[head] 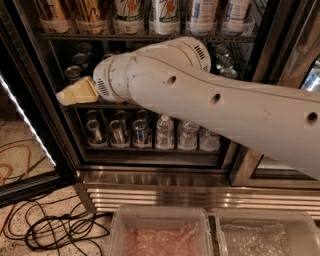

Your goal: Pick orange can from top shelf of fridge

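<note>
Golden-streaked orange can [92, 10] stands on the top shelf [150, 36] of the fridge [165, 187], upper left. The gripper [76, 92] sits well below, beside the soda cans [74, 73]; open or closed, cannot tell. Best raise first, then approach level.

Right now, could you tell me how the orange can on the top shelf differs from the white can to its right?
The orange can is golden with dark brown streaks; the white can is pale with orange and green marks. The orange can stands further left on the top shelf, the white can nearer the middle. Both stand upright in clear cups. The gripper hangs below that shelf, at the left.
</note>
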Action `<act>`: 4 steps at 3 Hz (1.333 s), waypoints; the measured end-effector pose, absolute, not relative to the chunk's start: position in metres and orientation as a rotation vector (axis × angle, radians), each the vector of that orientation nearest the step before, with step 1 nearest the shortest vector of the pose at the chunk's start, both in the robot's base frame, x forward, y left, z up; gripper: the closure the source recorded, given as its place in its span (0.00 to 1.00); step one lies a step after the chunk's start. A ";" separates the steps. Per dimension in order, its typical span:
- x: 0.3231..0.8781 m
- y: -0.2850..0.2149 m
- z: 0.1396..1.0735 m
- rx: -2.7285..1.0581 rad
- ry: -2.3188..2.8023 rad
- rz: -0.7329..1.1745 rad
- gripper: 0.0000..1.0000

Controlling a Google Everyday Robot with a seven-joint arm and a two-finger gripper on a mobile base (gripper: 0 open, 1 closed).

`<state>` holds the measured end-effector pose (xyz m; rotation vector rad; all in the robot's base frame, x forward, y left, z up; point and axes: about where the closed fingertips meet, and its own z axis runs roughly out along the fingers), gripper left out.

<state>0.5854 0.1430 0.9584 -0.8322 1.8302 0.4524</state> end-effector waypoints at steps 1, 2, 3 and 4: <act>0.592 0.143 0.967 -0.777 1.800 0.464 0.00; 0.603 0.135 0.985 -0.686 1.747 0.486 0.00; 0.619 0.130 1.023 -0.608 1.680 0.499 0.00; 0.619 0.130 1.023 -0.609 1.680 0.499 0.00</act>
